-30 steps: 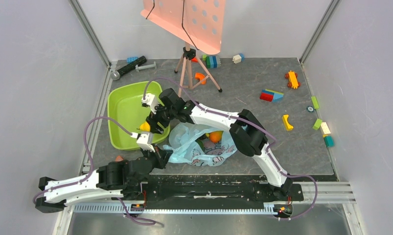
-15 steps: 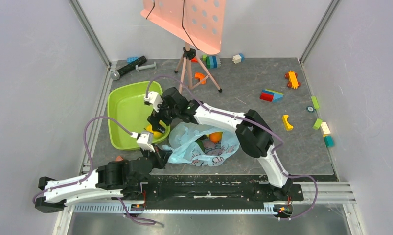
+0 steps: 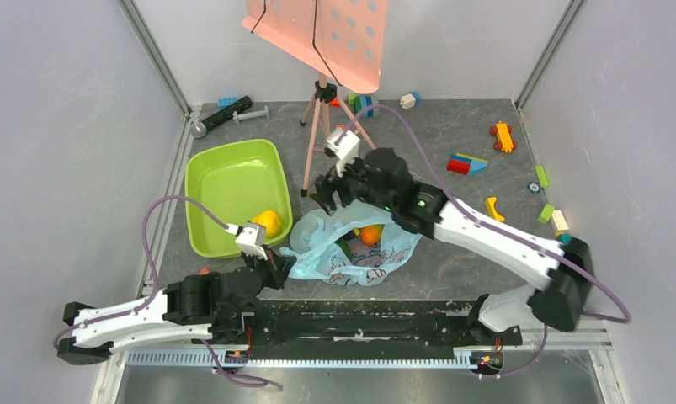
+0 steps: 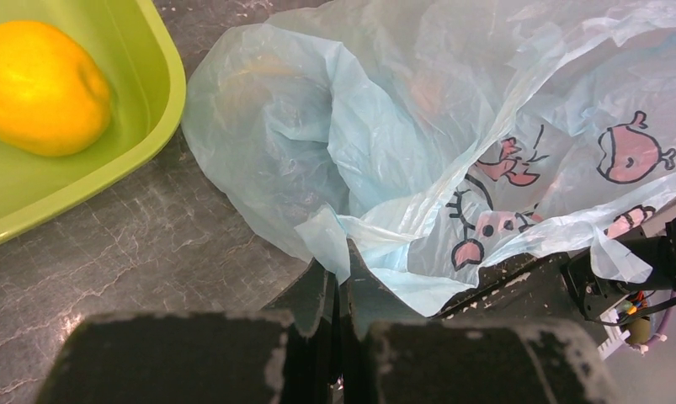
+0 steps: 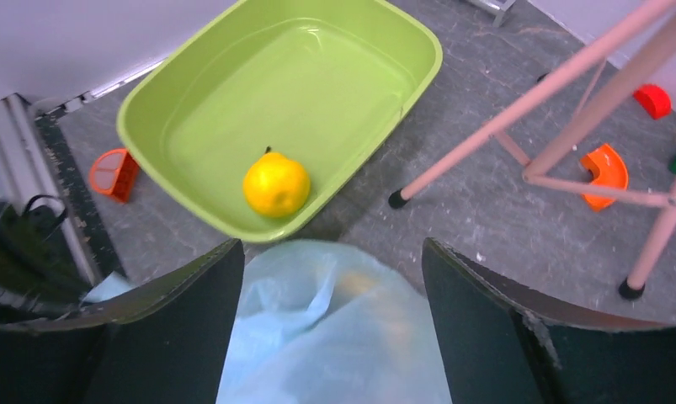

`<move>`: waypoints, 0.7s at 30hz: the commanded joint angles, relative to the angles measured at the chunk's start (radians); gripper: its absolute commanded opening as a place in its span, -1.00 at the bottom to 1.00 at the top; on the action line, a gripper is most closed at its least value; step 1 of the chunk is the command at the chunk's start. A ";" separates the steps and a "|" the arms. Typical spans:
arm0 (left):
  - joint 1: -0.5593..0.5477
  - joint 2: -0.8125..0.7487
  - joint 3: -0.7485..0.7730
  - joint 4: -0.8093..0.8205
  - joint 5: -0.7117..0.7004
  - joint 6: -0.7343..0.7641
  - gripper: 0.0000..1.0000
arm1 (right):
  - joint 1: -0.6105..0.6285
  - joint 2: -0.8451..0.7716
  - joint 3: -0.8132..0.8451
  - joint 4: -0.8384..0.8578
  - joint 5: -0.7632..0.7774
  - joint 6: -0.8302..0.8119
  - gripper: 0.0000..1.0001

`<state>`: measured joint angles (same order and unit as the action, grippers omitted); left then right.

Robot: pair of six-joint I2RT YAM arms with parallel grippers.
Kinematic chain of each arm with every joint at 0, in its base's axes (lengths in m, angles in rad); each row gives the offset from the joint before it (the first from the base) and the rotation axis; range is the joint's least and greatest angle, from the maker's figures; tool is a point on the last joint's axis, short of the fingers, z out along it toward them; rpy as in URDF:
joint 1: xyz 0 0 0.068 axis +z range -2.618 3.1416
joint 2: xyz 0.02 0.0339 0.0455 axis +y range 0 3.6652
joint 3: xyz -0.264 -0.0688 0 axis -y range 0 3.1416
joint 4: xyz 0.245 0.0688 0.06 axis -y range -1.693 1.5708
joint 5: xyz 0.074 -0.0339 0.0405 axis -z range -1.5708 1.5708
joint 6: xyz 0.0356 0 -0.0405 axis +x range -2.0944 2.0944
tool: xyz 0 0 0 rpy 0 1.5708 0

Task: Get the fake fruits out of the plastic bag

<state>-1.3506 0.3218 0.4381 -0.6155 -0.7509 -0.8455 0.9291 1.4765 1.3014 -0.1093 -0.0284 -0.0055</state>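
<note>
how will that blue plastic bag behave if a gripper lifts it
Probably floppy: the plastic bag lies crumpled in soft folds, so it would sag, not hold shape. Likely light itself, though the orange fruit inside could roll and shift its weight. The left gripper pinches one edge, so it may stretch taut rather than slide.

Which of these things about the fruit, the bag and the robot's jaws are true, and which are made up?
1. A yellow fruit lies in the green tub. True.
2. The plastic bag is empty. False: an orange fruit shows inside it.
3. The right jaws are holding a fruit. False: they stand wide open with nothing in them, over the bag.
4. The left jaws are shut on the bag's edge. True.
</note>
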 commanded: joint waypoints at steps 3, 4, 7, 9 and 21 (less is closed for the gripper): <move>-0.004 0.058 0.077 0.056 -0.002 0.079 -0.96 | 0.046 -0.280 -0.245 -0.039 0.053 0.069 0.56; -0.005 0.065 0.085 0.054 -0.001 0.083 -0.94 | 0.056 -0.320 -0.270 -0.070 0.077 0.070 0.56; -0.005 0.083 0.107 0.033 0.000 0.082 -0.62 | 0.069 -0.426 -0.322 -0.156 0.179 0.090 0.65; -0.004 0.088 0.126 0.006 -0.004 0.077 -0.57 | 0.069 -0.498 -0.345 -0.199 0.253 0.100 0.78; -0.004 0.123 0.372 -0.156 -0.011 0.151 0.12 | 0.070 -0.672 -0.200 -0.452 0.453 0.091 0.96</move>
<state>-1.3506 0.4149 0.6811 -0.7216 -0.7486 -0.7731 0.9977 0.8242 1.0290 -0.4469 0.3370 0.0784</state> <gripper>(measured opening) 0.509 0.979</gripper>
